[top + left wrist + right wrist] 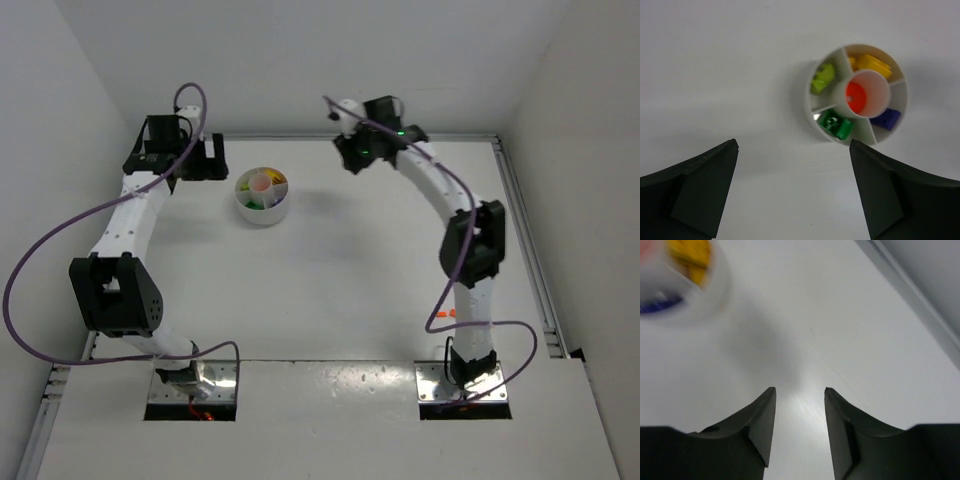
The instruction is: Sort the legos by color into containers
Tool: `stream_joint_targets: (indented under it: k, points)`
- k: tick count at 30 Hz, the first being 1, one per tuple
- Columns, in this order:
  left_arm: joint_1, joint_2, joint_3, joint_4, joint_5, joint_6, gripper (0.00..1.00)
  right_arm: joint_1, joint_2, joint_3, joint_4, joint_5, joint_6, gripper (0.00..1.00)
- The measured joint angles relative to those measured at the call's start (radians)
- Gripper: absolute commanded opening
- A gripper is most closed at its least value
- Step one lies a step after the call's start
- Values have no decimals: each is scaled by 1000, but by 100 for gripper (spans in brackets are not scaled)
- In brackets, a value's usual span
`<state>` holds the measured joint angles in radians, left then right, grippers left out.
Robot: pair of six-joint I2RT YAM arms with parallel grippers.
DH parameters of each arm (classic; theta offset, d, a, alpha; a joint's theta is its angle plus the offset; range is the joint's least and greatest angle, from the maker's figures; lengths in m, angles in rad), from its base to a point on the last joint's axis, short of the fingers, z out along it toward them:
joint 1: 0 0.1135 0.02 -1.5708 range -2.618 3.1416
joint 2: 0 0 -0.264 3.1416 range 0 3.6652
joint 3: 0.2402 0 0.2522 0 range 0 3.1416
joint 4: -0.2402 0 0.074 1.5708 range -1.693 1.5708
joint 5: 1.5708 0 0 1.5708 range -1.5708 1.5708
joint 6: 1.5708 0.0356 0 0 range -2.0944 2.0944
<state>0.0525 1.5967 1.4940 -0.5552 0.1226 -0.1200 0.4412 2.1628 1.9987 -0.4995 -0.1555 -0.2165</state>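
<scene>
Left gripper spread wide; right gripper half-spread; neither pinching anything.
White dish sits near far edge of tabletop, left of centre, just beside left gripper; yellow, green, blue, orange-red legos lie in separate sections.

The dish is plain white, walls and dividers alike, and it sits on a white table with a faint sheen. In its sections the legos show solid, unpatterned colours: yellow bricks, a lime-green piece, a glossy darker green brick and a deep blue brick. The orange-red piece in the centre cup tints the cup's white wall pink. The left gripper and right gripper are matt black. The arms are white with black joints and purple cables, and a small green light glows on the right wrist.
</scene>
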Motion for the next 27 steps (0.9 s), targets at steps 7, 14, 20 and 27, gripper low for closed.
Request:
stream_joint_targets:
  k: [7, 14, 20, 27]
  points:
    - [-253, -22, -59, 12, 179, 233, 100, -320, -439, -447, -320, 8, -221, 54]
    - [-624, 79, -33, -11, 310, 416, 85, -579, -536, -579, -474, 16, -209, 46]
    - [-713, 340, 113, -26, 375, 475, 68, -728, -635, -751, -554, 39, -311, 43]
    - [-863, 499, 218, 28, 341, 449, 60, -907, -667, -866, -579, 34, -318, 43]
